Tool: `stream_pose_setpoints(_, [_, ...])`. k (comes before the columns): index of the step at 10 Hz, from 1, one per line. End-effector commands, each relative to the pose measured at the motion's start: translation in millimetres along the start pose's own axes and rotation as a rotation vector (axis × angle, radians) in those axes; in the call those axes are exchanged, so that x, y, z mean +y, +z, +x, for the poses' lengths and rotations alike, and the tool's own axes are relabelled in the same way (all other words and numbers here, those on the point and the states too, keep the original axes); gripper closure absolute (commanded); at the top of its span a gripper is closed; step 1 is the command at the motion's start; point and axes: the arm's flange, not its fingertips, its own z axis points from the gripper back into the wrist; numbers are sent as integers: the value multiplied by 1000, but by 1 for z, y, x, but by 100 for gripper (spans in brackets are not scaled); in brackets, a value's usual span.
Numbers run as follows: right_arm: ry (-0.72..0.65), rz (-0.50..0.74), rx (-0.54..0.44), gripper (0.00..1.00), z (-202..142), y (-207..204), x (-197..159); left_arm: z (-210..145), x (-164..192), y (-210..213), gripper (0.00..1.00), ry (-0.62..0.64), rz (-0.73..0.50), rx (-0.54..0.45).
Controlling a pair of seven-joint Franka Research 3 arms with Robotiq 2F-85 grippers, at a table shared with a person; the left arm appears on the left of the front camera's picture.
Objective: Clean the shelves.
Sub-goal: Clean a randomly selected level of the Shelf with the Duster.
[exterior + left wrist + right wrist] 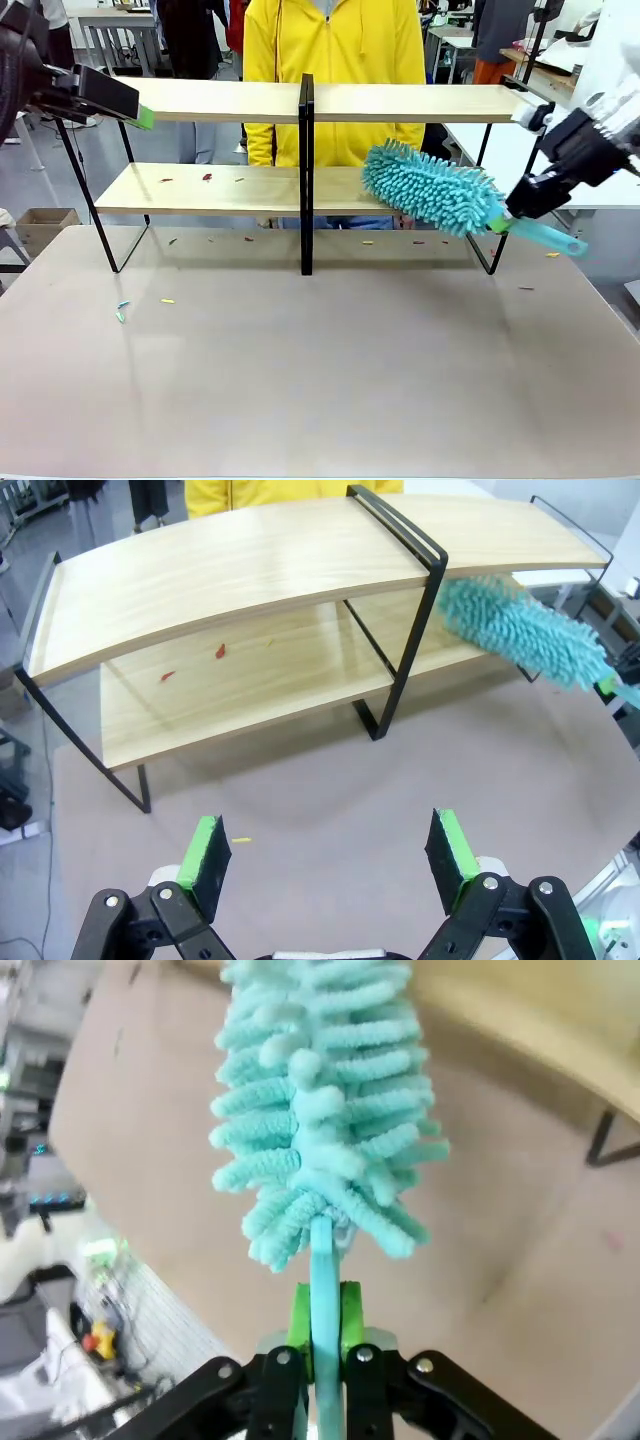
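Bare bench (320,400) is recorded nearest the camera, with coloured scraps (122,310) lying at 9 o'clock of it. Beyond, at 3 o'clock, the right hand (515,205) is found clamped shut on the handle of a teal duster (430,187). The duster's long axis is laid from 4 o'clock at the handle to 10 o'clock at the fluffy head. That head is set at the front of the lower board of the shelves (230,188), just right of the central black post; contact cannot be confirmed. Red scraps (207,177) are noted on that board's left half, at 9 o'clock from the head, so a leftward sweep is judged necessary. At 10 o'clock the left hand (325,840) is held wide open and empty beside the upper board's left end: nearer those scraps, but without a tool. A person (335,40) in yellow is placed behind, at 12 o'clock.
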Motion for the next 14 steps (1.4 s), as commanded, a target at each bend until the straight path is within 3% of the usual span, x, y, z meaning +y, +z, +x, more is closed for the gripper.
stream_pose_setpoints(1, [-73, -49, -104, 87, 26, -12, -1, 0, 1, 1, 0, 0, 10, -5])
stream_pose_setpoints(4, [-159, -112, -124, 87, 30, -22, -4, 0, 1, 1, 0, 0, 10, -5])
stream_pose_setpoints(5, [-91, -74, -109, 87, 27, -16, -14, 0, 1, 1, 0, 0, 10, -5])
stream_pose_setpoints(7, [-119, -89, -116, 87, 28, -20, -16, 0, 1, 1, 0, 0, 10, -5])
stream_pose_setpoints(9, [-235, -229, -131, 87, 36, -28, -29, 0, 1, 1, 0, 0, 10, -5])
stream_pose_setpoints(11, [-280, -297, -126, 87, 35, -35, -33, 0, 1, 1, 0, 0, 10, -5])
stream_pose_setpoints(14, [-433, -394, -200, 87, 35, -29, -38, 0, 1, 1, 0, 0, 10, -5])
